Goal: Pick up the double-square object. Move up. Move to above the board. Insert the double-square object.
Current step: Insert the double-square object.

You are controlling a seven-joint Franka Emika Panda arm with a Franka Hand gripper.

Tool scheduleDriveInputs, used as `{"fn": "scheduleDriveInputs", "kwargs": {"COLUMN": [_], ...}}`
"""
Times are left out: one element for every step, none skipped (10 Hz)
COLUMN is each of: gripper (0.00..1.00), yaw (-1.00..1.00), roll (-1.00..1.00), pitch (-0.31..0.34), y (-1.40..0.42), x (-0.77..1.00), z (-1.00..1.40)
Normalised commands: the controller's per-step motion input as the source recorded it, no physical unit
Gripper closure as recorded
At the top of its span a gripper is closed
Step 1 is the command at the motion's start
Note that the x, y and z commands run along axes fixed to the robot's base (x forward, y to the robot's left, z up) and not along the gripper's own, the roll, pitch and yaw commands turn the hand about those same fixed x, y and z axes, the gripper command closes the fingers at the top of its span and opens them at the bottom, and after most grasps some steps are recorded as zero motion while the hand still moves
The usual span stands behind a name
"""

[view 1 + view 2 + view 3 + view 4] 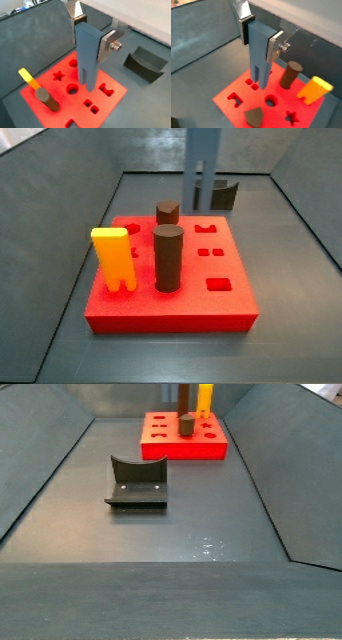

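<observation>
My gripper (90, 37) is shut on the upper part of the double-square object (87, 55), a tall blue-grey block that hangs upright with its two prongs pointing down. In both wrist views a dark pad and a silver finger (276, 45) press its sides. It hangs over the red board (67, 107), its prongs a little above the top face and close to a pair of small square holes (252, 84). In a side view the double-square object (202, 168) hangs over the back of the board (174, 313), and the gripper is above the frame.
On the board stand a yellow notched block (112, 256), a tall brown cylinder (167, 256) and a shorter brown peg (167, 212). A dark grey arch-shaped block (138, 482) sits on the floor beside the board (185, 450). Sloping grey walls enclose the bin.
</observation>
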Motion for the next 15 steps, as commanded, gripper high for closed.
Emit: {"fn": "scheduleDriveInputs", "kwargs": {"gripper": [1.0, 1.0, 1.0, 1.0, 1.0, 1.0, 1.0, 1.0, 1.0, 1.0, 1.0, 1.0, 1.0, 1.0, 1.0], "yaw": [0.0, 0.0, -0.06, -0.04, 0.0, 0.0, 0.0, 0.01, 0.0, 0.03, 0.07, 0.1, 0.13, 0.22, 0.1], "roll": [0.45, 0.24, 0.04, 0.01, 0.08, 0.0, 0.0, 0.0, 0.05, 0.15, 0.01, 0.0, 0.0, 0.0, 0.0], "pitch": [0.014, 0.013, -0.039, -0.044, 0.0, 0.0, 0.0, 0.0, 0.049, 0.027, -0.04, -0.111, -0.094, -0.057, 0.0], "y": [-0.32, -0.36, -0.19, -0.11, -0.01, 0.0, 0.01, 0.0, 0.0, -0.06, 0.0, 0.0, 0.01, 0.06, 0.0], "x": [0.9, 0.82, 0.61, 0.5, 0.37, 0.25, 0.21, 0.0, 0.0, 0.0, -0.25, -0.35, -0.29, -0.06, 0.11], "z": [-0.27, -0.58, -0.73, -0.68, -0.53, -0.45, -0.3, -0.19, 0.0, 0.09, 0.0, -0.02, -0.05, -0.14, -0.29]}}
